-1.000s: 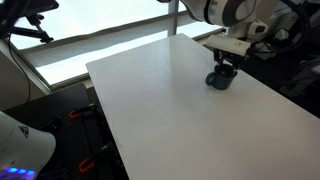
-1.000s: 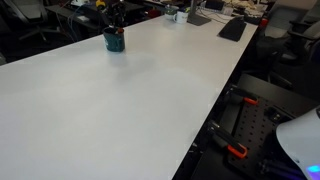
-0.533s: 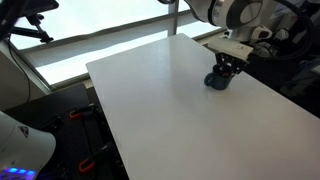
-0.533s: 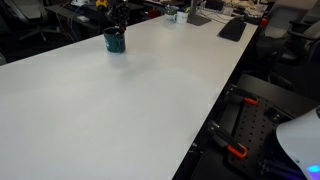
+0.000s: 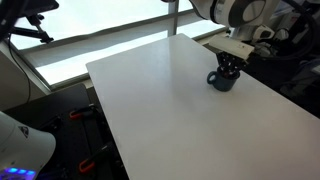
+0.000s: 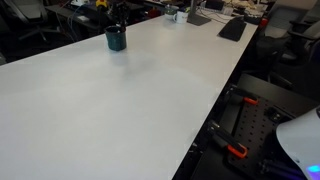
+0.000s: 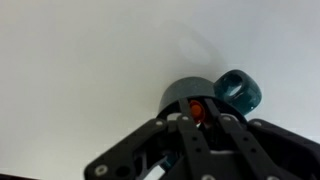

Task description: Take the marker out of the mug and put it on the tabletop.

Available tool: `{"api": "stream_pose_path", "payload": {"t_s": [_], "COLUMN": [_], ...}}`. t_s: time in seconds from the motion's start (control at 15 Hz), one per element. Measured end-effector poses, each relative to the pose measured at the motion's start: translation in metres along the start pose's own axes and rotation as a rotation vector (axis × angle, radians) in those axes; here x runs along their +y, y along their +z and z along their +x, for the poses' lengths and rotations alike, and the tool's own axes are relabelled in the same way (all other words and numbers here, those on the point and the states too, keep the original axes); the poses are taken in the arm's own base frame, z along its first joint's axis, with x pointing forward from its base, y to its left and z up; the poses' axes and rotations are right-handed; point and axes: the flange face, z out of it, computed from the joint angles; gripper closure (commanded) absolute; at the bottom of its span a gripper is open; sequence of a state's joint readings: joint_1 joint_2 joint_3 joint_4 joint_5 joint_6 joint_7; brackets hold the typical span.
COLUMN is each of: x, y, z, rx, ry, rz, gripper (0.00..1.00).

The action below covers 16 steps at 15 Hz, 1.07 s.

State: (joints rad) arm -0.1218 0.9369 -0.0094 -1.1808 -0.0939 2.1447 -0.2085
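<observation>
On the tabletop [image 5: 150, 90], toward its far right end, the mug [image 5: 222, 81] is being reached into from above by the gripper [image 5: 231, 66]. In the wrist view the marker [image 7: 197, 108] is being shown red end up, inside the mug, between the fingers [image 7: 214, 140]. It is being pinched. Judgement: the lift is best being kept straight and vertical, so the mug is not being snagged or dragged. No brand or writing is being made out.
</observation>
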Motion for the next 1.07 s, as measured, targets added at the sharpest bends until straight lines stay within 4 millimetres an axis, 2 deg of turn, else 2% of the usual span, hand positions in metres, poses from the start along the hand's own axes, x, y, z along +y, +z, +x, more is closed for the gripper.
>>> {"api": "stream_pose_path", "payload": {"t_s": [0.13,0.27,0.4,0.8,1.07], "x": [-0.002,-0.007,-0.015,-0.034,-0.030], "y": [-0.003,-0.015,-0.038,-0.127,-0.158], "z": [0.002,0.007,0.013,0.020,0.015], "rx": [0.008,0.030,0.062,0.165,0.188], "ry": [-0.005,-0.017,-0.039,-0.097,-0.096], "rz": [0.000,-0.003,-0.012,-0.044,-0.072], "gripper": [0.95,0.95,0.95,0.95,0.95]}}
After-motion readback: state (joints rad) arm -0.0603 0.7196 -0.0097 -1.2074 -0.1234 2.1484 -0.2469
